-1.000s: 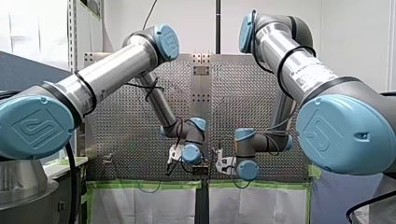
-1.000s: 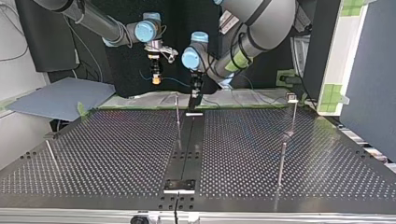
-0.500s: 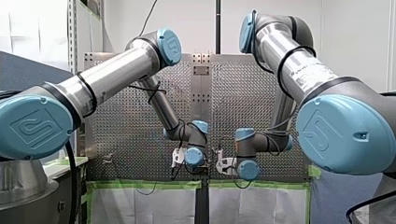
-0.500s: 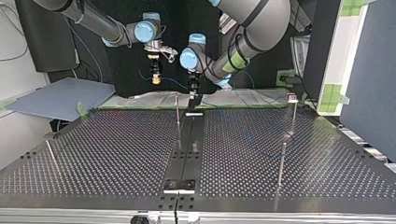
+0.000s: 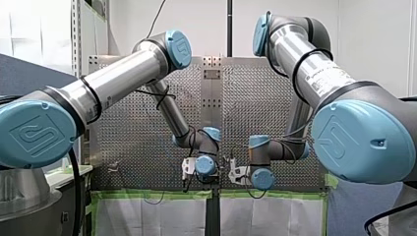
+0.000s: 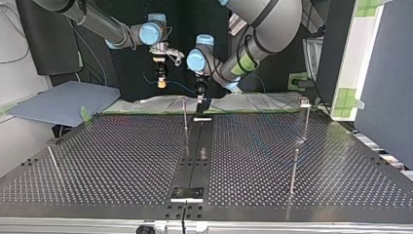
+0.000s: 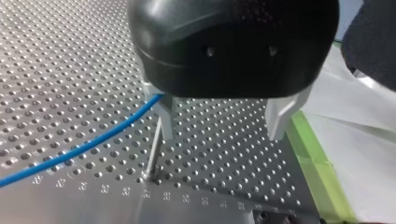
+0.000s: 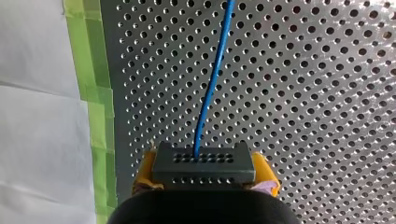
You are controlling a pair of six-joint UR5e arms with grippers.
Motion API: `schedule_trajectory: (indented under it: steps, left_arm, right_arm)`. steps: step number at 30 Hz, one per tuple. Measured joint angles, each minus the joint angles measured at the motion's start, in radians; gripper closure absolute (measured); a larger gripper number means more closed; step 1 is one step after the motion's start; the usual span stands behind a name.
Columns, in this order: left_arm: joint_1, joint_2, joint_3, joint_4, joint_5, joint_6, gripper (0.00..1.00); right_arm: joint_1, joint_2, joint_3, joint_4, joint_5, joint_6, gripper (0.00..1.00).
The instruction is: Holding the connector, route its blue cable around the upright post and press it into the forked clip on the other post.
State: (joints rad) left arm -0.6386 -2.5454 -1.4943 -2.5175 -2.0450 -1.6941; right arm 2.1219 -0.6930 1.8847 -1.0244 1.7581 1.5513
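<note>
Holds the connector (image 8: pixel 203 163) crosswise in my right arm's jaws, closed on it with yellow pads (image 8: pixel 265 171) at either end. Sends the blue cable (image 8: pixel 212 88) straight ahead from its face, over the perforated tabletop (image 8: pixel 327 93). Runs past one finger (image 7: pixel 166 116) of my left arm's jaws, open and empty, just beside the upright post (image 7: pixel 154 149). Probably calls for wrapping there, with my left arm nearer.
</note>
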Motion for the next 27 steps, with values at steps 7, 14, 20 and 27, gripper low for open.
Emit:
schedule_trajectory:
  steps: [7, 14, 20, 27]
  left_arm:
    - [-0.01, 0.0, -0.001, 0.023, -0.013, -0.001, 0.84]
    - [-0.015, 0.0, -0.001, 0.026, -0.023, 0.0, 1.0]
    - [-0.014, 0.0, 0.0, 0.034, -0.024, -0.004, 1.0]
    - [-0.012, 0.0, 0.0, 0.047, -0.026, -0.005, 1.0]
  right_arm:
    - [-0.007, 0.0, 0.0, -0.002, 0.0, -0.021, 1.0]
    - [-0.013, 0.0, -0.003, -0.004, -0.002, -0.037, 1.0]
    - [-0.016, 0.0, -0.003, -0.005, -0.011, -0.045, 1.0]
    - [-0.016, 0.0, -0.003, -0.008, -0.021, -0.052, 1.0]
